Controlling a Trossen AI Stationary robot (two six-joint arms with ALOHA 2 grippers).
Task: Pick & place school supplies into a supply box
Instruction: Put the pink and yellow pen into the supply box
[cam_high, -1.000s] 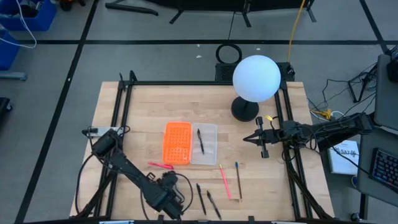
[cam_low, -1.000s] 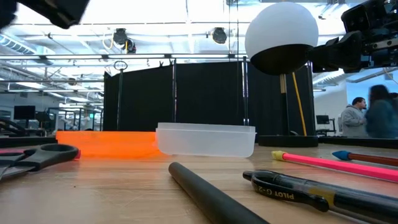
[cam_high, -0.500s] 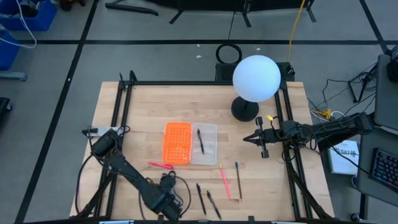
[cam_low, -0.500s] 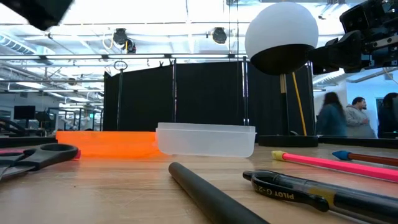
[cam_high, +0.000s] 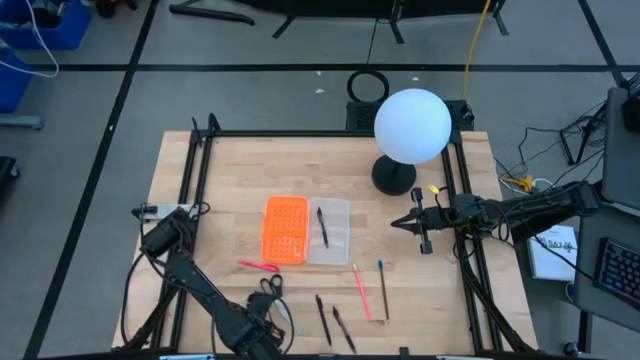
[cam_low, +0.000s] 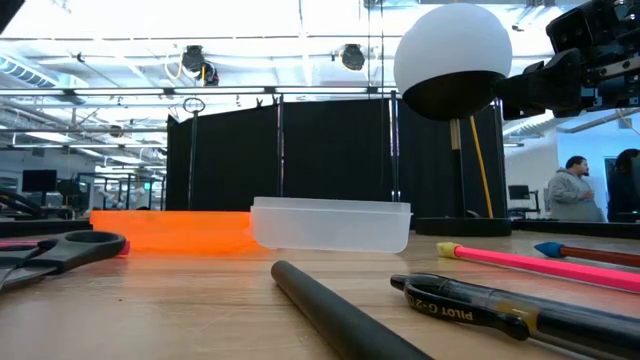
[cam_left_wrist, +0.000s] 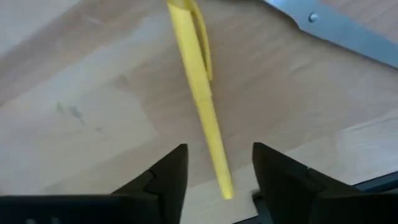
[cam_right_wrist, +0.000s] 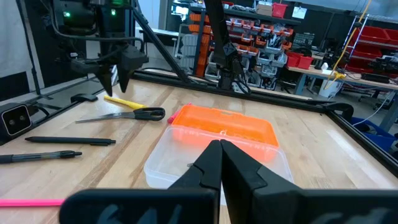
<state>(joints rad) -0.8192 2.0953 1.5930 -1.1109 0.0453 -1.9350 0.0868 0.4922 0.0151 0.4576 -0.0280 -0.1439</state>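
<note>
Left gripper (cam_left_wrist: 214, 177) over the yellow pen (cam_left_wrist: 199, 93), near the table (cam_high: 230, 180) front edge.

The supply box (cam_high: 306, 231) lies open mid-table, a black pen (cam_high: 322, 227) in its tray; the left fingers stand apart around the yellow pen, gripping nothing; scissors (cam_right_wrist: 124, 116) lie beside it; the right gripper (cam_high: 398, 224) waits closed, empty.

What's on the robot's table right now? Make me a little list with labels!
left hand: open, just above the yellow pen
right hand: shut, waiting near the lamp
supply box: lying open, a black pen in its clear half
scissors: lying beside the yellow pen, outside the box
</note>
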